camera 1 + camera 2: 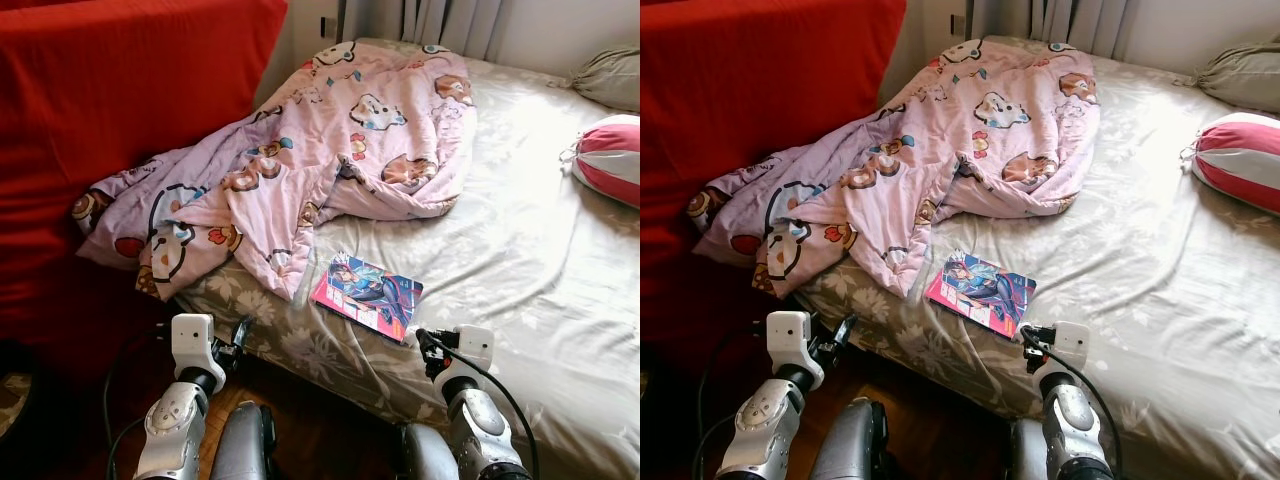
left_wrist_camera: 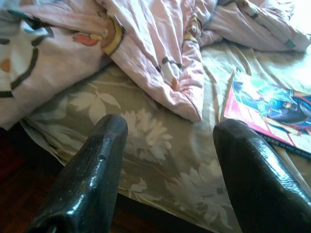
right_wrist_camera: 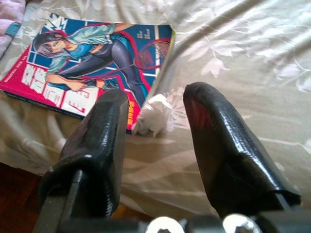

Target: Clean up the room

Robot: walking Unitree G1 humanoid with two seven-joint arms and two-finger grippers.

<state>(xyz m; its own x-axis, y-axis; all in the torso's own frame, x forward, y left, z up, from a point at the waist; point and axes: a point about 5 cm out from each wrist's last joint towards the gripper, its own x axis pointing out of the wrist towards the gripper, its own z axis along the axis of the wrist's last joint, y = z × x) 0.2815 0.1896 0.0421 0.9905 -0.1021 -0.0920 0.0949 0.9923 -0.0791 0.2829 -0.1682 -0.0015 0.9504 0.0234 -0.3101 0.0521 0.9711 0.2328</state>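
While at the bed edge, comic beside spread right claw

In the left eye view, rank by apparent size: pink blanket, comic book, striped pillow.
1. pink blanket, by far the largest.
2. comic book, as it lies nearer the camera.
3. striped pillow, smallest, as the frame edge cuts it off.

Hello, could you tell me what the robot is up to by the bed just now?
The robot stands at the edge of a bed with a beige floral sheet, both arms raised toward it. Its right gripper is open and sits just short of the near corner of a colourful comic book lying flat on the sheet, not yet touching it. Its left gripper is also open and holds nothing, near the mattress edge below a crumpled pink cartoon-print quilt. A pink-and-white striped cushion lies further up the bed.
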